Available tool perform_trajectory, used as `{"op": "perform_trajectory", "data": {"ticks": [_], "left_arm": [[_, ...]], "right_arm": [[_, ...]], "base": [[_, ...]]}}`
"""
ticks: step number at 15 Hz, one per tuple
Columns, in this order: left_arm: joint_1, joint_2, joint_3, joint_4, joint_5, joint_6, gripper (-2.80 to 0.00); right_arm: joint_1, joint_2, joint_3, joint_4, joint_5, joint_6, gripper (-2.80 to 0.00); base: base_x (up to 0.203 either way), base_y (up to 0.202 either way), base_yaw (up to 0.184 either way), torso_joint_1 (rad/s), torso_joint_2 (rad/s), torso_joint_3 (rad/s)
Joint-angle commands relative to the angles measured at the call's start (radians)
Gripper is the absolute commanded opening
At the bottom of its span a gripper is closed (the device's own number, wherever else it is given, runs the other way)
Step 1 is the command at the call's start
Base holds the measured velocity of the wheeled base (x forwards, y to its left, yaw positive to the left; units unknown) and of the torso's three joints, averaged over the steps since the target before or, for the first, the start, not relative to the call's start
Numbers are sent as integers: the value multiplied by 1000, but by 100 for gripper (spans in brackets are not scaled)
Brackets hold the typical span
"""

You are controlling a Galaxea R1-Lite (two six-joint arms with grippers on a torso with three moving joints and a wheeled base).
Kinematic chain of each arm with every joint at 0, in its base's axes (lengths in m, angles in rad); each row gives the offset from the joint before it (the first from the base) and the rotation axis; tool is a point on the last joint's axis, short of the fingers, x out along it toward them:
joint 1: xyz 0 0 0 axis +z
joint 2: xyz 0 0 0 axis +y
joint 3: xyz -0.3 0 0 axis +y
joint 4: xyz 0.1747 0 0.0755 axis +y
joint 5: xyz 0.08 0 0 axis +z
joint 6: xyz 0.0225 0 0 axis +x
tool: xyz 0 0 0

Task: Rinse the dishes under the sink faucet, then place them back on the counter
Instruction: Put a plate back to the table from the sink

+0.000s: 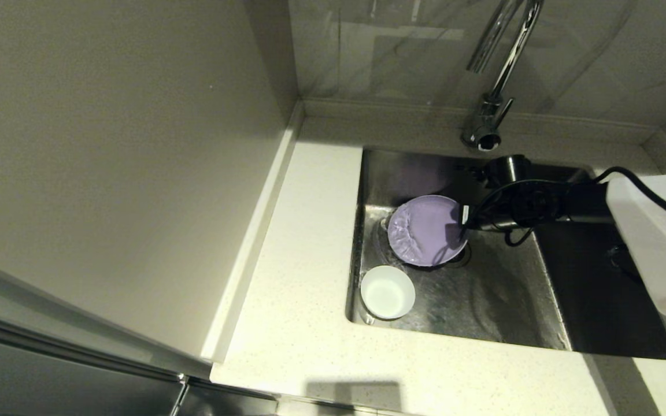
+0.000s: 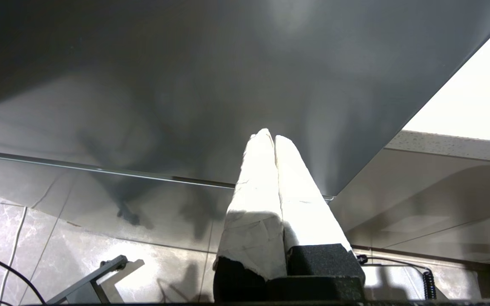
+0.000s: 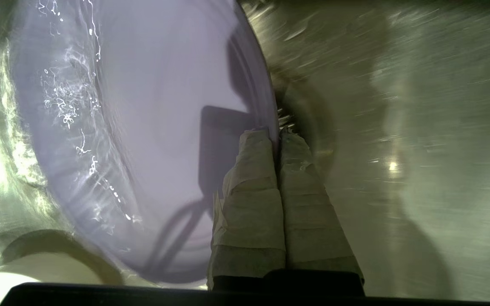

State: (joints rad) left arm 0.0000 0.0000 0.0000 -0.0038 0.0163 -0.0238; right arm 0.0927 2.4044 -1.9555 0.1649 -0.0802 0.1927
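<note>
Taped fingers [image 3: 266, 199] of the right hand [image 1: 463, 222] are clenched on the purple plate [image 1: 425, 231] at its 3 o'clock rim, tilted over the sink [image 1: 512, 312] drain. Water sheets across it; I'd turn it slowly, gripping firmly. White bowl [image 1: 388, 292] waits at 7 o'clock. Left hand [image 2: 274, 140], pressed together and empty, is parked in front of a grey cabinet.

We saw a plain beige wall panel [image 1: 119, 173] filling the left side of the head view, meeting a glossy marbled wall [image 1: 425, 52] at the corner behind the basin. In the left wrist view, a grey cabinet front stood above marbled floor tiles [image 2: 58, 250], where a coiled black cable [image 2: 428, 278] lay.
</note>
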Motion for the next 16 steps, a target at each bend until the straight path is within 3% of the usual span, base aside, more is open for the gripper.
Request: {"op": "perform_trajectory", "data": {"ticks": [1, 12, 16], "left_arm": [[0, -3, 0, -1, 1, -1, -280], [0, -3, 0, -1, 1, -1, -280], [0, -3, 0, -1, 1, -1, -280]], "right_arm": [[-31, -74, 16, -1, -1, -16, -280], [-138, -191, 96, -5, 0, -61, -280], [-201, -239, 231, -82, 9, -179, -280]], "base": [[0, 0, 0, 0, 0, 0], [0, 0, 0, 0, 0, 0], [0, 0, 0, 0, 0, 0]]}}
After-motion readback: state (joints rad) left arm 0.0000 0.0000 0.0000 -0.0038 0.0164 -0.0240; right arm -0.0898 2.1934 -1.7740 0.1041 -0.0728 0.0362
